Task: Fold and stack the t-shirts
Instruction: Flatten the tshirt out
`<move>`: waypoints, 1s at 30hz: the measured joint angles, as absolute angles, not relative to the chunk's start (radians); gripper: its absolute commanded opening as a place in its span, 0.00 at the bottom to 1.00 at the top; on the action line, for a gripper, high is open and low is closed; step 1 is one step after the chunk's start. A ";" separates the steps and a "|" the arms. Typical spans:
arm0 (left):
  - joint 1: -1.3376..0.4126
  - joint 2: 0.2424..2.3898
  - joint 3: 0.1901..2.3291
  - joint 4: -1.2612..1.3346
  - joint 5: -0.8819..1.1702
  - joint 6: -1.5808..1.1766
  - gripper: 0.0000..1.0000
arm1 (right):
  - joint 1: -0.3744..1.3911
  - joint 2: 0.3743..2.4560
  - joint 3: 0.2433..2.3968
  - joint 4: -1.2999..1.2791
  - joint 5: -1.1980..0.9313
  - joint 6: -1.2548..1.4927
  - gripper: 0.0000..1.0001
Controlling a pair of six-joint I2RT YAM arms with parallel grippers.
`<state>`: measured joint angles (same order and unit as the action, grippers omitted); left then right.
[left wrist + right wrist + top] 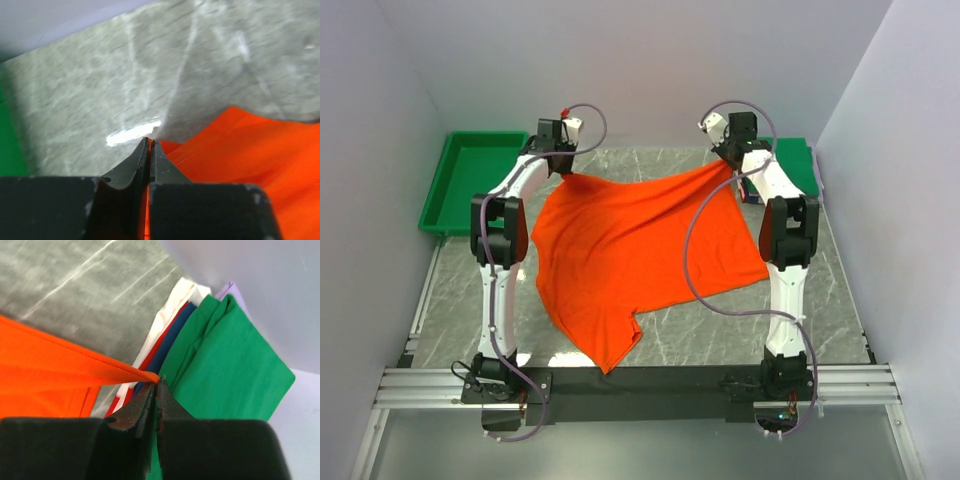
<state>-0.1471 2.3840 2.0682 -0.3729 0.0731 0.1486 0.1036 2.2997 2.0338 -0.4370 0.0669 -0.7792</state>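
A bright orange-red t-shirt is stretched between both grippers at the far side of the table; its lower part trails toward the near edge. My left gripper is shut on the shirt's far left corner, with orange cloth pinched between the fingertips. At the far right, my right gripper is shut on the other corner, its tips hanging over a pile of folded t-shirts. That pile has a green one on top of thin blue, red and white ones.
A rigid green tray stands at the far left corner, beside the left arm. The folded pile lies against the right wall behind the right arm. White walls close in the marble table on three sides.
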 measured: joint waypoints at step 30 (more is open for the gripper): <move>-0.059 1.847 1.430 -0.494 0.198 0.040 0.36 | 0.128 1.986 1.546 -0.884 -0.015 -0.601 0.11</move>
